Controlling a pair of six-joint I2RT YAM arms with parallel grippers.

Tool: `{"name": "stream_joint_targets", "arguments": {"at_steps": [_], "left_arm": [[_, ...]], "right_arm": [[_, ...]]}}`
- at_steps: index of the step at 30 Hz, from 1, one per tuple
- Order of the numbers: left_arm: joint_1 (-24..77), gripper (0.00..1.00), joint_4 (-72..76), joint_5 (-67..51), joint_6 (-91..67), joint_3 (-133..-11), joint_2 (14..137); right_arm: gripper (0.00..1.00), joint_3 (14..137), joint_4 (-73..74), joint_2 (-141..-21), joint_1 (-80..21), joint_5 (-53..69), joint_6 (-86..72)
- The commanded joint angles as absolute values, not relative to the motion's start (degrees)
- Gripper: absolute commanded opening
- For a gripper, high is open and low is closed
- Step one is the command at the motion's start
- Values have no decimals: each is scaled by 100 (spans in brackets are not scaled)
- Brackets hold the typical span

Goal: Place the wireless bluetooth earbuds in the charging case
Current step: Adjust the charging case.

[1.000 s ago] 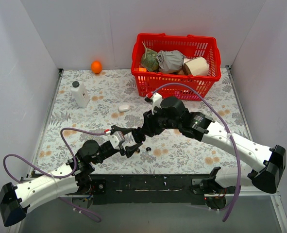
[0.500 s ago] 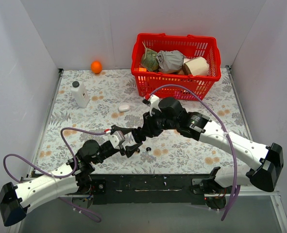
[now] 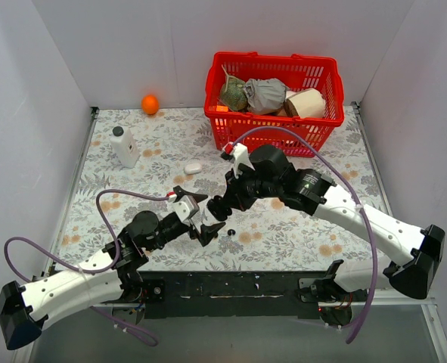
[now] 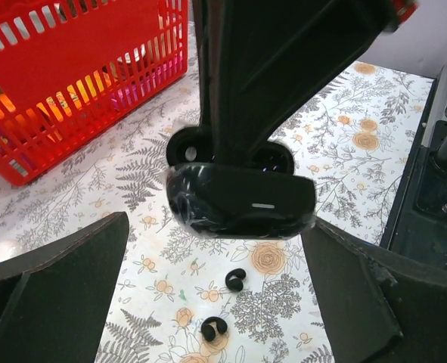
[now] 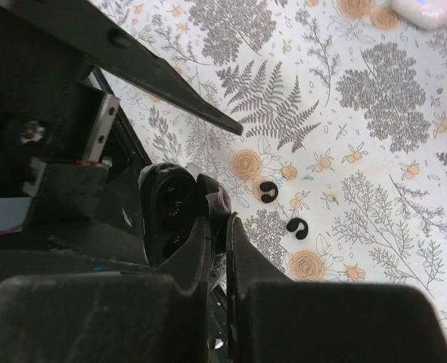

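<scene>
My right gripper (image 3: 215, 206) is shut on the open black charging case (image 3: 209, 215) and holds it above the table; in the right wrist view the gripper (image 5: 223, 227) pinches the case (image 5: 169, 212) by its edge. The case (image 4: 242, 200) hangs in front of my open left gripper (image 4: 208, 302), level with the gap between its spread fingers (image 4: 57, 287). In the top view the left gripper (image 3: 200, 217) sits right beside it. Two tiny black earbuds (image 4: 236, 279) (image 4: 213, 328) lie loose on the floral cloth below the case; they also show in the right wrist view (image 5: 268, 191) (image 5: 298, 228).
A red basket (image 3: 272, 132) with bagged items stands at the back right. A white bottle (image 3: 124, 146) and an orange ball (image 3: 150, 103) are at the back left. A small white oval case (image 3: 193, 168) lies mid-table. The black front rail (image 3: 238, 287) runs along the near edge.
The left arm has pushed a little forward toward the case. The right gripper has shifted slightly with the case still in it. The earbuds have not moved.
</scene>
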State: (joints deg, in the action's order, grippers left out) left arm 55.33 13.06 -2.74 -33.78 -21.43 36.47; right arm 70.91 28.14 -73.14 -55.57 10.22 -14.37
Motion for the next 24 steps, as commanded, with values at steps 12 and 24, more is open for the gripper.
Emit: {"name": "stream_joint_targets", "arguments": {"at_steps": [12,24], "left_arm": [[5353,98,221,-2274,-4227,-3093,3506],[3973,83,509,-4668,-4798,-3463,4227]], "right_arm": [[1,7559,3226,-6434,-5985,26,1203],[1,7629,3366,-6477,-6556,440,1784]]}}
